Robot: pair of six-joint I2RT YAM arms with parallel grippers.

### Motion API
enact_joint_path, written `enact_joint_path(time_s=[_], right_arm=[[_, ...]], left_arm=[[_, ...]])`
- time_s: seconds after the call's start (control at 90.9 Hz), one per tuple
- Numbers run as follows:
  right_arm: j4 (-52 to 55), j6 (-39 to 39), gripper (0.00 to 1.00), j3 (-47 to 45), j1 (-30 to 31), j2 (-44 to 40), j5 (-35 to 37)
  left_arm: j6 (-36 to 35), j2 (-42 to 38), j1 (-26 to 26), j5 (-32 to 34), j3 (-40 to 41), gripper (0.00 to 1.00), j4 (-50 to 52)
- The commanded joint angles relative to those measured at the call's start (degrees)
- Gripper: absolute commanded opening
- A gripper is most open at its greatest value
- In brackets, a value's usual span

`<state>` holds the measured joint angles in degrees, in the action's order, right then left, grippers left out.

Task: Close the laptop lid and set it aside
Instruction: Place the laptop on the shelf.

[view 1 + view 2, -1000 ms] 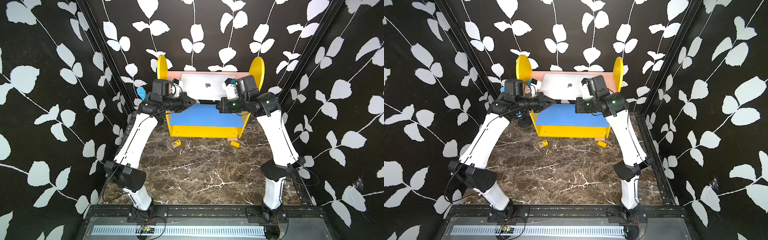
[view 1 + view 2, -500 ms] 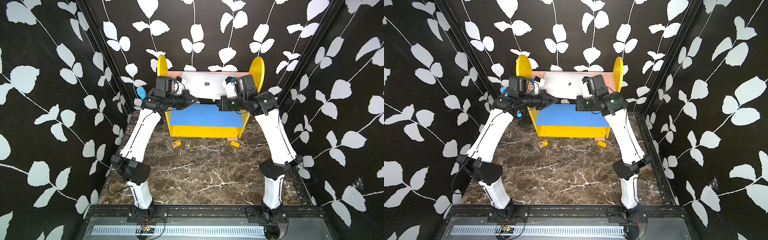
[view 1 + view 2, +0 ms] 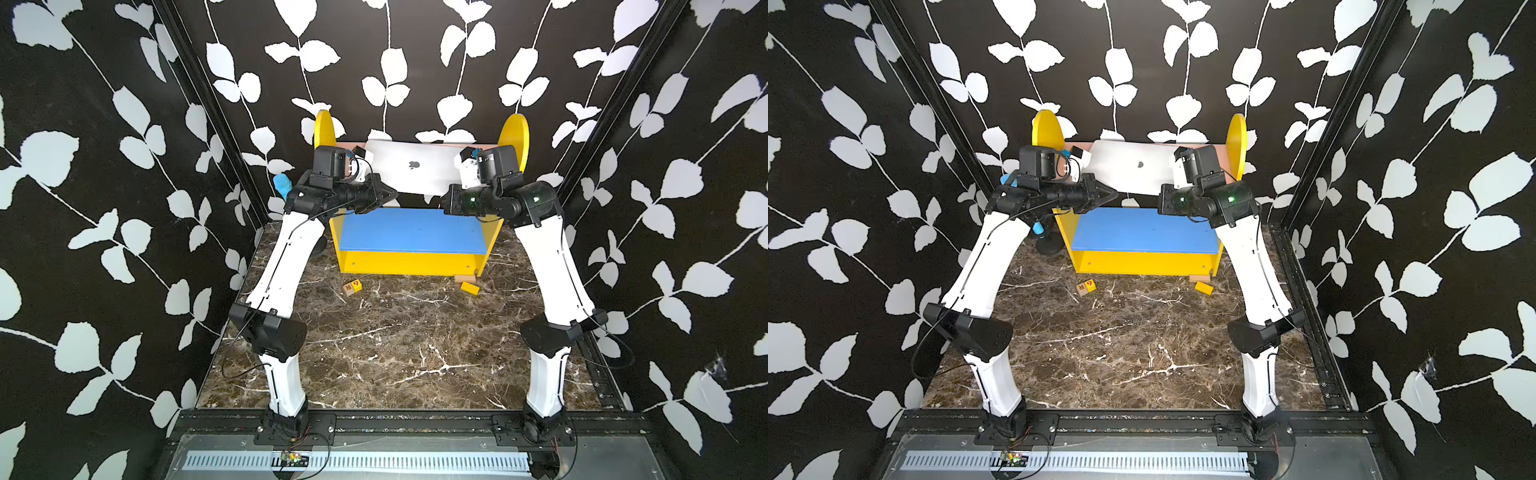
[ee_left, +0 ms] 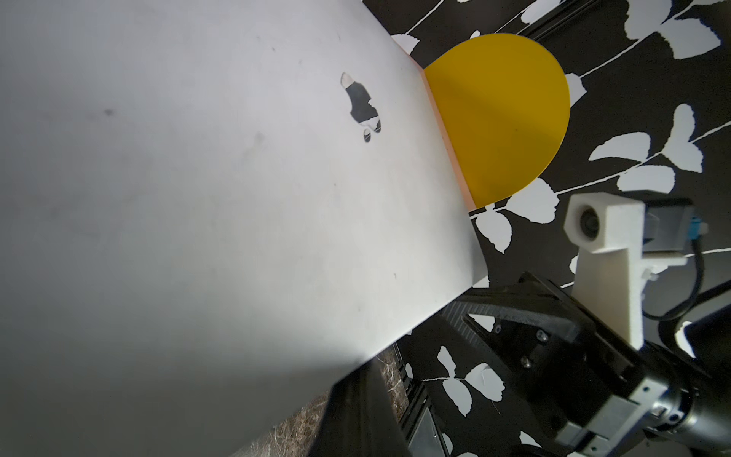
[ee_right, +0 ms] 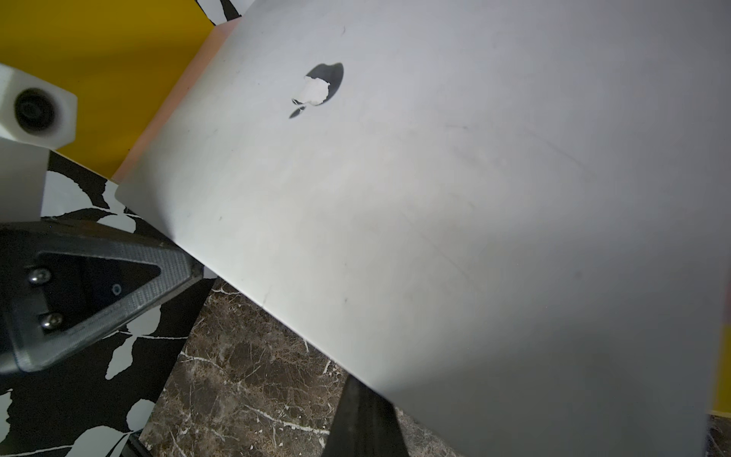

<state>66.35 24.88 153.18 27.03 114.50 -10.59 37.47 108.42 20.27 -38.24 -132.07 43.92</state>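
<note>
In both top views your laptop (image 3: pixel 409 174) sits at 12 o'clock above the yellow shelf (image 3: pixel 415 262), logo side up, long axis 9 to 3. The left end effector (image 3: pixel 384 194) is at its 7 o'clock corner and the right end effector (image 3: pixel 446 201) at 5 o'clock. Both are equally near and clenched. In the left wrist view the lid (image 4: pixel 217 198) fills the left and middle of the frame. In the right wrist view the left end effector (image 5: pixel 190 273) touches the laptop's edge; no grasp shows.

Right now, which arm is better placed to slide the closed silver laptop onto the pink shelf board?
Left, narrowly: the shut left claw touches the raised near edge of the thin silver-white laptop. The right claw sits by the opposite corner, contact unclear.
</note>
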Motion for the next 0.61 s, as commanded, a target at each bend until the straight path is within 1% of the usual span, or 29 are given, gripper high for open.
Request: enact_joint_path(time_s=[0.0,0.308,0.594], right_arm=[[-3.96,0.55,0.0,1.79,-1.18,1.06,0.08],[-5.1,1.19,0.0,2.36,-3.04,2.09,-1.16],[-6.38,1.74,0.0,3.03,-3.86,2.96,-1.96]], left_arm=[[-0.41,0.48,0.03,0.71,-2.67,0.0,-0.45],[-0.03,3.62,0.08,0.53,-6.75,0.0,0.23],[0.74,5.43,-0.3,0.27,-8.84,0.0,-0.31]])
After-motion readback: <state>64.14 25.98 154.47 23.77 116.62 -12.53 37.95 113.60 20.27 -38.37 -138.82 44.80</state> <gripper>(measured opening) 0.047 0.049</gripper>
